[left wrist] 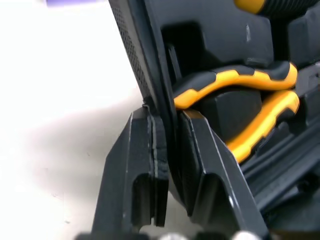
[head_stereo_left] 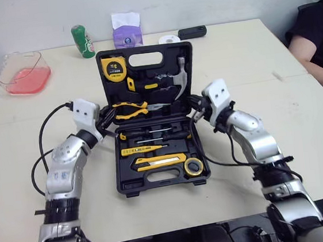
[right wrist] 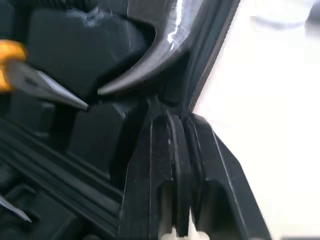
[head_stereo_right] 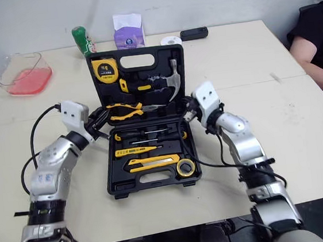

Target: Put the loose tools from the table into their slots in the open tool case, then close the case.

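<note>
Black moulded plastic makes up the tool case [head_stereo_left: 127,181], a stiff, hard-shelled thing that I would judge fairly heavy now that its slots look filled, though the lid [head_stereo_left: 172,53] alone should swing easily on its hinge. It sits open in the middle of the table [head_stereo_left: 247,60], between the two arms. Its long axis runs away from the robot, with the base near, the lid on the far side and the hinge crossing left to right between them. The lid's inner face looks toward the robot and carries the tape measure [head_stereo_left: 113,68], hammer [head_stereo_left: 177,79] and pliers [head_stereo_left: 130,108] (how steeply it is tipped up I cannot tell). The left gripper [head_stereo_left: 105,122] is pinching the lid's left side wall just above the hinge, its fingers [left wrist: 135,165] pressed to either face of that thin rim. The right gripper [head_stereo_left: 198,108] is clamped on the right wall in the same way. These smooth, narrow rims could slip under a pinch. A hold on both sides at once seems right for folding the lid toward the robot without twisting it.
</note>
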Robot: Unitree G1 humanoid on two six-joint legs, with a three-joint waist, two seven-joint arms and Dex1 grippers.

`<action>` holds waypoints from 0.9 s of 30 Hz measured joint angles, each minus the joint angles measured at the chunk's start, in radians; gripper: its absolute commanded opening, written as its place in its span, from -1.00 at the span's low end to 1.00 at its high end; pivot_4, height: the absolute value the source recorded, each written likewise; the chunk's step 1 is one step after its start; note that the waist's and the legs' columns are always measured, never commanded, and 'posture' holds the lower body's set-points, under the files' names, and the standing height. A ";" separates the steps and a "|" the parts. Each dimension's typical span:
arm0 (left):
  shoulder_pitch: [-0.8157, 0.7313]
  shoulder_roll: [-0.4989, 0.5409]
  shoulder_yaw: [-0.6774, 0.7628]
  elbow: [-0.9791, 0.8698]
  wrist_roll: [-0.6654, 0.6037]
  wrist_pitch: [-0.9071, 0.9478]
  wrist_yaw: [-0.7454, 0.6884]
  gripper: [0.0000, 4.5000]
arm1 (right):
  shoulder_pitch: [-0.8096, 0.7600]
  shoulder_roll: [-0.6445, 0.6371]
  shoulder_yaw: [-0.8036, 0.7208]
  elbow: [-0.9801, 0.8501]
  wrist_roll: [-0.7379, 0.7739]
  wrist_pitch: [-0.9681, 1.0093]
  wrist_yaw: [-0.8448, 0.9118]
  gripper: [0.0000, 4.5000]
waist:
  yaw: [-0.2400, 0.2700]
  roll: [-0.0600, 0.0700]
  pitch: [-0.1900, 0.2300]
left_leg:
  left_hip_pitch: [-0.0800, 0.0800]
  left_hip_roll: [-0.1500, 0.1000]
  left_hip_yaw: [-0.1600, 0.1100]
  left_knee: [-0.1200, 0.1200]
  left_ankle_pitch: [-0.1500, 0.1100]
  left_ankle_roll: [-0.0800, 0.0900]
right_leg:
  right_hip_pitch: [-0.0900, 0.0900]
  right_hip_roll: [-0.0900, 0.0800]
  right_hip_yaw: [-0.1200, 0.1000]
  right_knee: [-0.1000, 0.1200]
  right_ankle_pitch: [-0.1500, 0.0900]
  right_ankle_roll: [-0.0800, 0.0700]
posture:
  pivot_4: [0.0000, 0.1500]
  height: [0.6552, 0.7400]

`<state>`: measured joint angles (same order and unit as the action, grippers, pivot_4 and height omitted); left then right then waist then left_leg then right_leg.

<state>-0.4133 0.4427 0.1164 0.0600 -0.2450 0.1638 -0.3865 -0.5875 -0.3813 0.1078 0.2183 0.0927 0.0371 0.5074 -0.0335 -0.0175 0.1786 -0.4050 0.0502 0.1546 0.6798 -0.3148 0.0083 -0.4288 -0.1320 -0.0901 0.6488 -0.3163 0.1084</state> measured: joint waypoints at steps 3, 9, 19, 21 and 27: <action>0.070 0.001 -0.005 0.002 0.039 -0.199 -0.014 -1.00 | 0.037 -0.068 0.036 0.069 -0.078 -0.275 0.008 -1.00 | 0.000 0.000 0.000 | 0.001 0.000 0.000 0.001 0.000 0.000 | 0.001 0.000 0.000 -0.001 0.001 0.001 | 1.00 1.00; 0.198 0.020 -0.007 -0.001 0.117 -0.407 -0.022 -1.00 | 0.066 -0.156 0.089 0.184 -0.260 -0.631 -0.102 -1.00 | 0.001 0.000 0.000 | 0.002 0.002 -0.001 0.001 -0.001 0.002 | 0.003 -0.001 -0.001 -0.001 0.001 0.000 | 1.00 1.00; 0.354 0.110 0.079 0.013 0.122 -0.484 -0.066 0.67 | 0.110 -0.288 0.114 0.313 -0.432 -0.867 -0.257 -0.48 | 0.011 0.000 -0.001 | 0.019 0.007 -0.006 0.002 -0.004 0.003 | 0.025 -0.003 -0.007 -0.012 0.000 0.000 | 1.00 1.00; 0.390 0.127 0.110 -0.007 0.101 -0.455 -0.079 1.00 | 0.146 -0.307 0.108 0.334 -0.413 -0.857 -0.223 0.00 | 0.008 0.000 -0.001 | 0.019 0.007 -0.006 0.002 -0.004 0.004 | 0.026 -0.004 -0.009 -0.012 0.000 0.000 | 1.00 1.00; 0.543 0.211 0.232 -0.067 -0.009 -0.317 -0.169 1.00 | 0.273 -0.428 0.079 0.243 -0.190 -0.811 0.025 0.44 | -0.003 0.002 -0.001 | 0.020 0.012 -0.007 0.001 -0.005 0.002 | 0.029 0.000 -0.012 -0.016 0.000 -0.001 | 1.00 1.00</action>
<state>0.1300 0.6541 0.3487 -0.0075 -0.2542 -0.1535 -0.5555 -0.3146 -0.8092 0.1869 0.4612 -0.0972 -0.7741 0.5320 -0.0361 -0.0157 0.1779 -0.3849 0.0621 0.1476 0.6806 -0.3201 0.0106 -0.4002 -0.1322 -0.1025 0.6331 -0.3166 0.1073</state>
